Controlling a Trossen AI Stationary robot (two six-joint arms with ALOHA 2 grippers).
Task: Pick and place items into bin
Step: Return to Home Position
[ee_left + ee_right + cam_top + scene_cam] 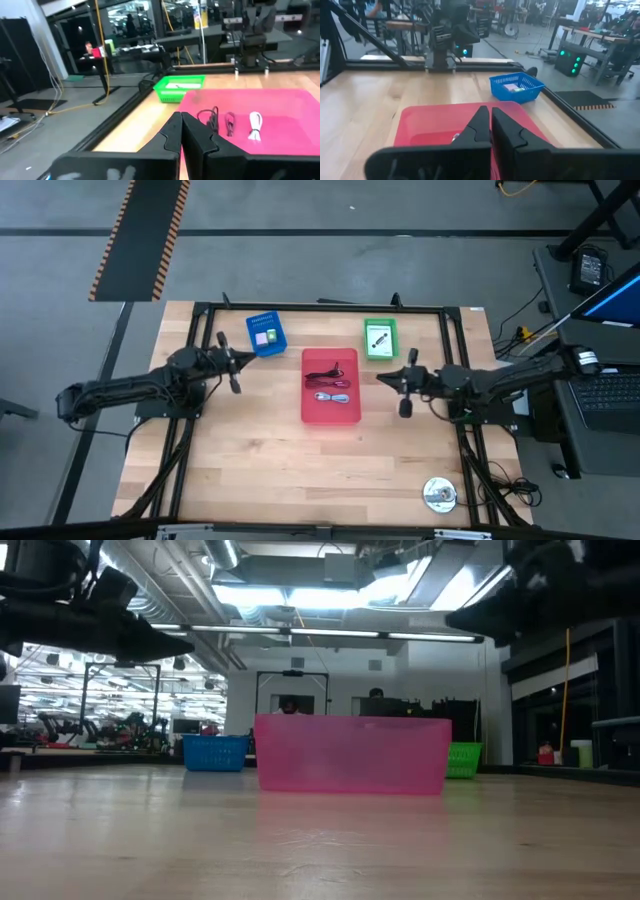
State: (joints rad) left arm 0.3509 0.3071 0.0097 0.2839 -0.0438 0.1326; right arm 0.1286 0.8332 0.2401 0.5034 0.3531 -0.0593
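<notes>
Red tray: 3 cables | grn bin: 1 card | 1 disc

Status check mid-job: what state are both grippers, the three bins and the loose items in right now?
Left gripper: shut, empty, left of the red tray.
Right gripper: shut, empty, right of the red tray.
Red tray: holds coiled cables.
Blue bin: holds a pink block.
Green bin: holds a white card.
Silver disc: on the table, not binned.
</notes>
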